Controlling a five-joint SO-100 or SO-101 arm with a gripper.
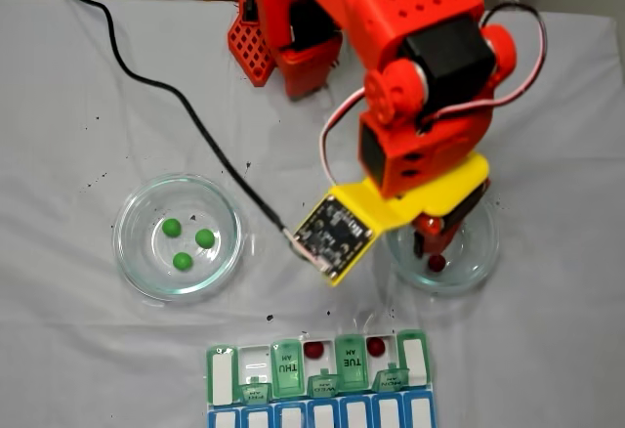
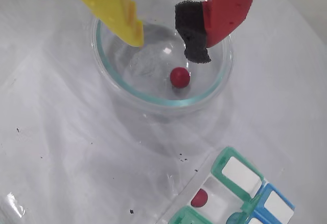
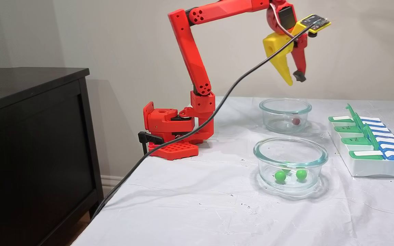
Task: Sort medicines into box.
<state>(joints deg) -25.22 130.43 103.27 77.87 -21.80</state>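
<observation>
Hanging well above the table, my pincer is standing open and empty, its yellow finger and red finger spread apart over a glass dish. One dark red ball is lying on the floor of that dish, just below the black pad on the red finger in the wrist view. Three green balls are sitting together in a second glass dish, toward the left edge of the tabletop in a fixed view from above. The pill box is lying at the near edge there, several green lids raised, with two more red balls resting in separate open compartments.
</observation>
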